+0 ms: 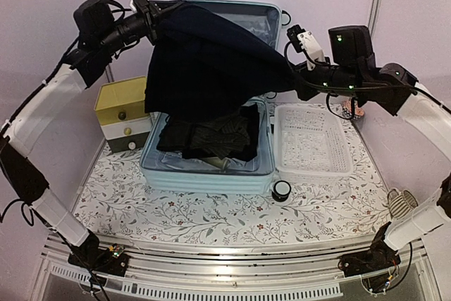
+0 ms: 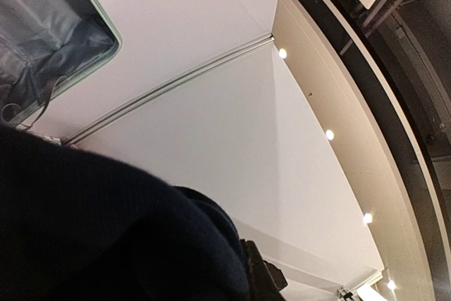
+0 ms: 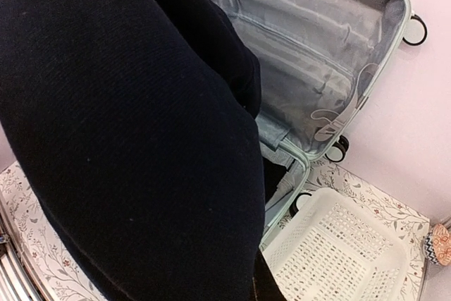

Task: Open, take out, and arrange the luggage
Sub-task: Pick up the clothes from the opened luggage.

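Overhead, the large pale mint-blue hard-shell luggage (image 1: 204, 177) lay open mid-table (image 1: 211, 220), its lid raised toward 12 o'clock. The left tool (image 1: 146, 5) and right tool (image 1: 296, 79) were each clenched on a dark navy cloth garment (image 1: 204, 61) (fingertips hidden in its folds), which stretched above the case from 10 to 3 o'clock. The white lattice plastic basket (image 1: 310, 142) sat at the luggage's 3 o'clock, nearer the right arm, and was probably the drop spot.

pale mint luggage (image 1: 204, 177), navy garment (image 1: 204, 61), white lattice basket (image 1: 310, 142), floral tablecloth (image 1: 211, 218)
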{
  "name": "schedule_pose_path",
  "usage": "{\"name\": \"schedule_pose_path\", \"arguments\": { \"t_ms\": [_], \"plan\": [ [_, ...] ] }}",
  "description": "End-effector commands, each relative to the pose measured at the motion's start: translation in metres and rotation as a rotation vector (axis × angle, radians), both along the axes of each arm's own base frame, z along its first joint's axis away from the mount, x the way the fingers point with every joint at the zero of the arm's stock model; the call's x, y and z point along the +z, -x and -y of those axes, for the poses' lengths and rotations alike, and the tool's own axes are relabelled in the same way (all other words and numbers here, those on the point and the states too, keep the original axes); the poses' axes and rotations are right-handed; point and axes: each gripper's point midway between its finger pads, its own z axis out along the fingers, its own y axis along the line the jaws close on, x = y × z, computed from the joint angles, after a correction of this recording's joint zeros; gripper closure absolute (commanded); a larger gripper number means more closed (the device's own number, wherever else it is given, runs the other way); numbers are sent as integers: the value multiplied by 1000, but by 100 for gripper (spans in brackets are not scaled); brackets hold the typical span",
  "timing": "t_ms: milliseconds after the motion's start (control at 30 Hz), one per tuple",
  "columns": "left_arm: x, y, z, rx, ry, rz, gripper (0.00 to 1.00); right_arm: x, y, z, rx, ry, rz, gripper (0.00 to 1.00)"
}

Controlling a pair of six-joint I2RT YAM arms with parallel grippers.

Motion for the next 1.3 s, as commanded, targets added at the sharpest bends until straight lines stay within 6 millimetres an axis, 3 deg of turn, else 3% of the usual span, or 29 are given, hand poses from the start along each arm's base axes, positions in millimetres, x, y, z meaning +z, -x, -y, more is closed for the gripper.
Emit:
{"name": "schedule_pose_path", "arguments": {
  "t_ms": [0,133,200,233,300,367,400,433,467,500,633,767,900,1067,1167,1267],
  "plan": [
    [47,-42,-46,197,102,171,100,-5,-59,33,-141,50,-22,98],
    [69,-87,-52,178,62,209,100,36,-118,45,-222,-15,20,98],
    [74,-102,-55,156,79,227,100,60,-133,51,-257,-31,51,98],
    [82,-100,-60,142,93,247,100,69,-136,51,-259,-38,64,98],
    [66,-105,-59,95,58,220,100,69,-137,49,-246,-38,62,98],
    [36,-104,-52,55,-1,175,100,45,-134,44,-217,-19,15,98],
    [16,-100,-50,38,-20,151,100,21,-131,42,-201,3,-30,98],
    [6,-82,-52,30,-19,155,100,-21,-128,41,-189,44,-107,98],
    [-26,-79,-53,31,-22,113,100,-45,-120,42,-182,52,-155,98],
    [-80,-79,-55,37,-38,29,100,-76,-111,43,-172,70,-211,98],
    [-201,-42,-61,-5,-114,-156,100,-169,-63,48,-141,53,-424,98],
    [-293,10,-58,-96,-178,-302,100,-225,-5,34,-69,57,-584,98],
    [-339,54,-63,-130,-242,-392,100,-244,38,21,1,57,-670,97],
    [-354,86,-76,-91,-320,-431,100,-256,74,6,112,9,-784,86],
    [-360,95,-82,-74,-355,-434,100,-252,82,1,143,-35,-808,56],
    [-373,100,-82,-94,-395,-456,100,-235,90,-7,199,-107,-811,37]
  ]
}}
